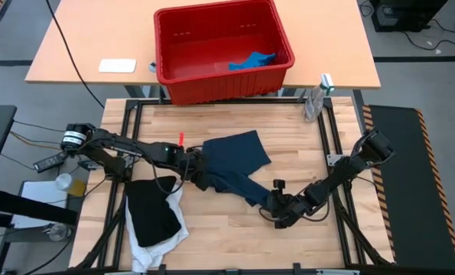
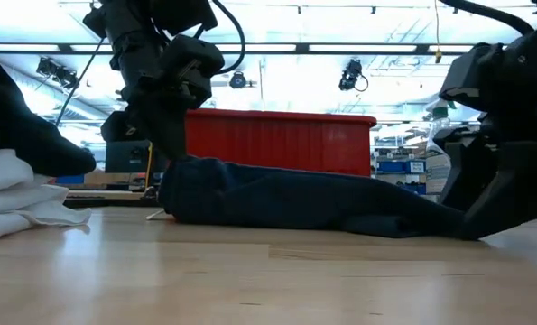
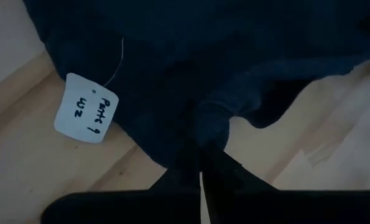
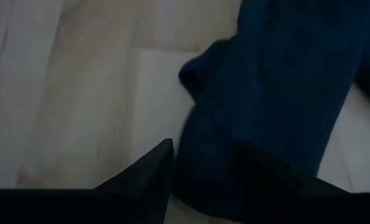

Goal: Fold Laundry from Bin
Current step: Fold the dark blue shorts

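The dark navy garment [image 1: 235, 156] lies spread on the wooden table, its white tag [image 3: 87, 109] beside my left gripper. My left gripper [image 1: 199, 177] is shut on the garment's left edge. My right gripper [image 1: 275, 208] is part open around the narrow end that trails toward the near right. A black garment [image 1: 152, 210] lies on a white one [image 1: 154, 248] at the near left. The red bin [image 1: 212, 85] stands beyond the table's far edge, with a small bright blue garment [image 1: 251, 61] on its floor. My left gripper pinches a bunched fold of the navy cloth [image 3: 212, 124] between its two fingers, at the garment's left edge near the tag. The fingers slant down from the table's left. The cloth is raised at that spot [image 2: 182, 176]; the rest lies on the table. My right gripper has the garment's narrow near-right end [image 4: 203, 149] between its two fingers [image 4: 153, 177], and the bunched cloth fills the gap. The fingers slant down from the table's right. This end lies on the table, slack.
A clear bottle [image 1: 313, 103] stands at the table's far right corner. A small red object [image 1: 180, 138] lies just beyond my left arm. A white card [image 1: 117, 66] lies on the far desk left of the bin. Bare wood shows along the near edge [image 1: 235, 244].
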You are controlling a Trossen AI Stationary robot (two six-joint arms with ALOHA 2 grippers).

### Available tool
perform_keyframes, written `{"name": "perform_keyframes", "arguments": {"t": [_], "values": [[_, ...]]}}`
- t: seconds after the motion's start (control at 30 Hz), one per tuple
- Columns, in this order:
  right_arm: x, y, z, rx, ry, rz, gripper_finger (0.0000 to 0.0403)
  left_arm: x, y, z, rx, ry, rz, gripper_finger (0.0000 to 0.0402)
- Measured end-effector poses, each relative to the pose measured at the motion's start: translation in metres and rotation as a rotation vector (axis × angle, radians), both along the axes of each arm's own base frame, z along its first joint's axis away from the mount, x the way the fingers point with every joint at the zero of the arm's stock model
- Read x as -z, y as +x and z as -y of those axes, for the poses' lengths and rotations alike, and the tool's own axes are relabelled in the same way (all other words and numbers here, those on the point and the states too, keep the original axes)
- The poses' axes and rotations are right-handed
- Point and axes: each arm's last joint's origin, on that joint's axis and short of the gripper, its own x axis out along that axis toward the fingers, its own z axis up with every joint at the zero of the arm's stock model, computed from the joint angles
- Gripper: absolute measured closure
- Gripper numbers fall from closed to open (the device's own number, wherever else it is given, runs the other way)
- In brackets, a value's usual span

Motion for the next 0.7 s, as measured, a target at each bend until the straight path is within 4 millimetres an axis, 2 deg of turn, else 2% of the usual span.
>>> {"name": "perform_keyframes", "arguments": {"t": [0.1, 0.2, 0.27, 0.4, 0.47, 0.6, 0.7], "values": [[0.003, 0.0, -0.003, 0.004, 0.017, -0.002, 0.0224, 0.0, 0.0, -0.001, -0.006, -0.003, -0.002, 0.04], [0.002, -0.003, -0.002, 0.036, 0.021, -0.007, 0.0248, 0.0, 0.0, -0.001, 0.002, -0.001, -0.006, 0.04], [0.001, -0.004, -0.002, 0.046, 0.03, -0.016, 0.0278, 0.001, -0.001, -0.001, 0.015, 0.006, -0.013, 0.04], [-0.006, -0.006, -0.002, -0.009, 0.079, -0.042, 0.037, 0.001, -0.002, -0.001, 0.094, 0.04, -0.022, 0.04], [-0.018, -0.007, -0.004, -0.071, 0.138, -0.052, 0.0389, 0.0, -0.002, 0.0, 0.188, 0.053, -0.013, 0.04], [-0.058, -0.011, 0.002, -0.138, 0.269, -0.078, 0.037, -0.01, -0.003, 0.003, 0.39, 0.076, 0.078, 0.04], [-0.091, -0.022, 0.013, -0.174, 0.322, -0.116, 0.0373, -0.023, -0.005, 0.005, 0.451, 0.029, 0.177, 0.04]]}}
